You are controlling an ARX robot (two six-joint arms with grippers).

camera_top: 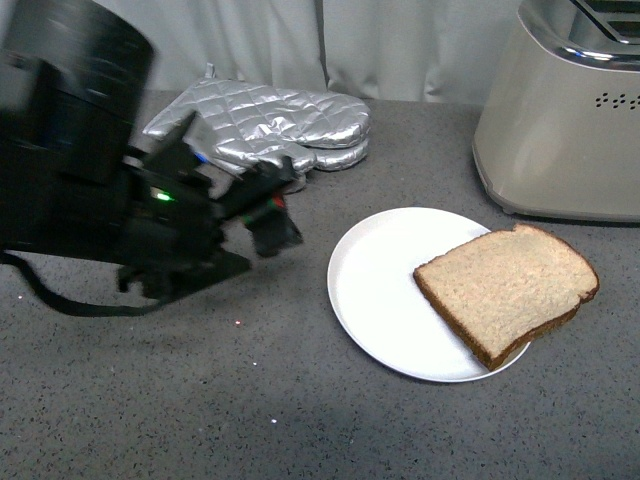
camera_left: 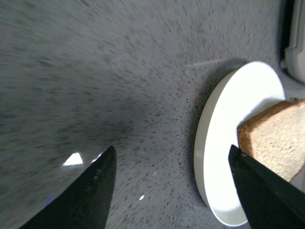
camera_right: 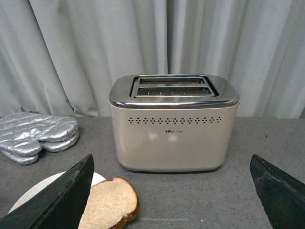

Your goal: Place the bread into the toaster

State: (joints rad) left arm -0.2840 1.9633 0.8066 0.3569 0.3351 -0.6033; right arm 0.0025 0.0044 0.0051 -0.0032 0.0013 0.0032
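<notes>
- Front view: the left gripper (camera_top: pixel 278 205) hangs low over the grey counter (camera_top: pixel 200 400), between the silver oven mitts (camera_top: pixel 270 125) and the white plate (camera_top: pixel 350 270). It is near the plate's edge but not touching it.
- The bread (camera_top: pixel 505 288) lies flat on the right side of that plate, its crust overhanging the rim on the side toward the toaster (camera_top: pixel 560 130). Nothing is touching it.
- Left wrist view: the two dark fingers stand wide apart with bare counter and the plate's edge between them. The left gripper (camera_left: pixel 171 150) holds nothing, and the plate and a corner of the slice lie ahead of one finger. The counter is smeared with blur here.
- Right wrist view: the right gripper (camera_right: pixel 171 157) is also spread wide and empty. It faces the toaster, whose two chrome slots are uncovered, with the bread at the lower edge of the picture. This arm does not show in the front view.
- Judgement: the step in hand looks like the approach to the slice, with the pickup not yet begun.
- The next move calls for a finger to get under or around the overhanging crust, since the slice lies flat.
- The grip should be light, and the slice must then be turned on edge to line up with a slot.
</notes>
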